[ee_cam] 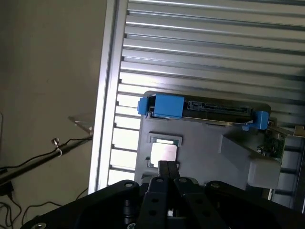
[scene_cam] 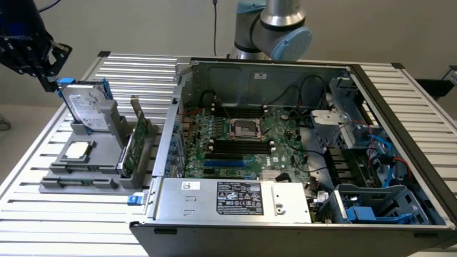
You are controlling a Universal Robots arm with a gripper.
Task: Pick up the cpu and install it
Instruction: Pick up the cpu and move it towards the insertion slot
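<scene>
While it hangs above the grey holder [scene_cam: 106, 155], pincer [ee_cam: 167, 165]: fingertips pressed together, gripping nothing.
Cpu [scene_cam: 77, 151]: flat in its recess on the holder, below the pincer and apart from it.
Hard drive [scene_cam: 85, 110]: upright in the holder, near the pincer.
Computer case [scene_cam: 400, 160]: open on the slatted worktop [scene_cam: 43, 214], beside the holder.

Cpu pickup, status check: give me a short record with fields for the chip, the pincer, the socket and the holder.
cpu: lying flat in the grey holder, not picked up
pincer: shut, empty, above the holder, apart from the cpu
socket: on the board inside the open computer case, no chip seen in it
hard drive: standing upright in the same holder
</scene>
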